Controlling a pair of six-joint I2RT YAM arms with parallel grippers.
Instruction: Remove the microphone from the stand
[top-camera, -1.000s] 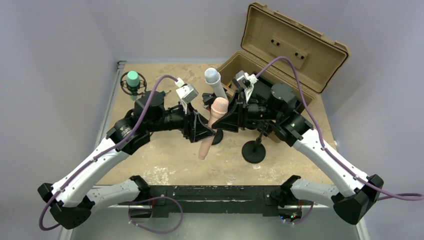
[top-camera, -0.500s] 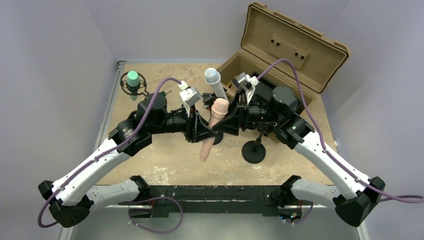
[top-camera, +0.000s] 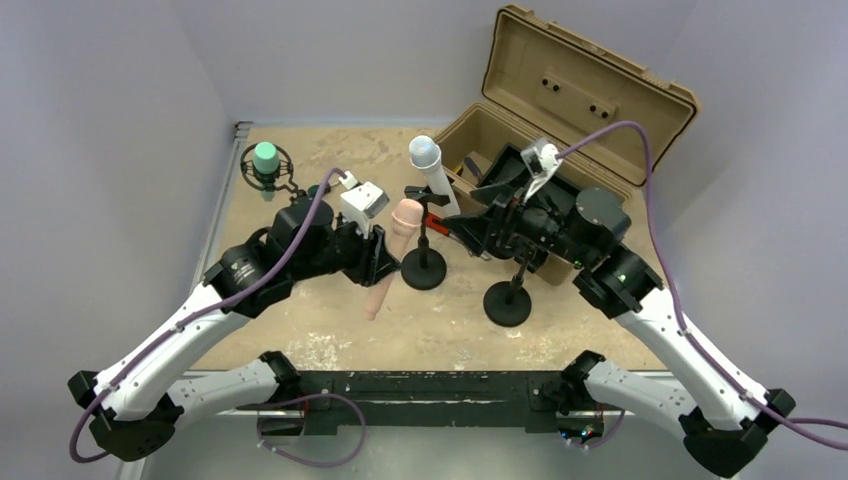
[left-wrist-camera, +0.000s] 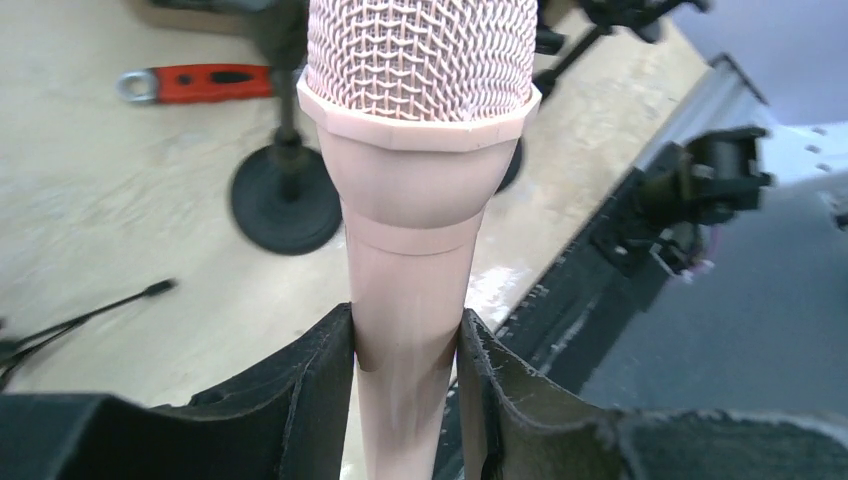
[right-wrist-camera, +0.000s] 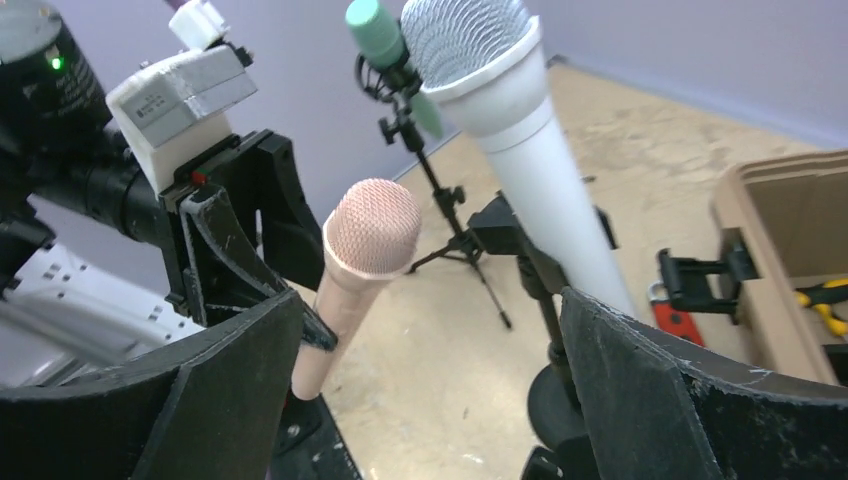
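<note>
A pink microphone (top-camera: 392, 250) hangs tilted above the table, its mesh head up, with my left gripper (top-camera: 384, 264) shut on its handle. In the left wrist view the handle (left-wrist-camera: 408, 300) is pinched between both black fingers (left-wrist-camera: 300, 400). My right gripper (top-camera: 458, 228) stands open just to its right, with nothing between its jaws (right-wrist-camera: 430, 330). A white microphone (top-camera: 430, 165) sits clipped in a black stand (top-camera: 423, 270) between the two grippers. A second black stand (top-camera: 508, 303) rises in front of the right arm, which hides its top.
A green microphone (top-camera: 265, 160) sits on a small tripod at the back left. An open tan case (top-camera: 560, 110) fills the back right, with a yellow tool (right-wrist-camera: 825, 295) inside. A red-handled tool (left-wrist-camera: 200, 83) lies on the sandy table (top-camera: 330, 330) near the stand.
My right gripper opened off the pink microphone and drew back to the right. My left gripper shut on the handle and carried the microphone left and toward the near edge.
</note>
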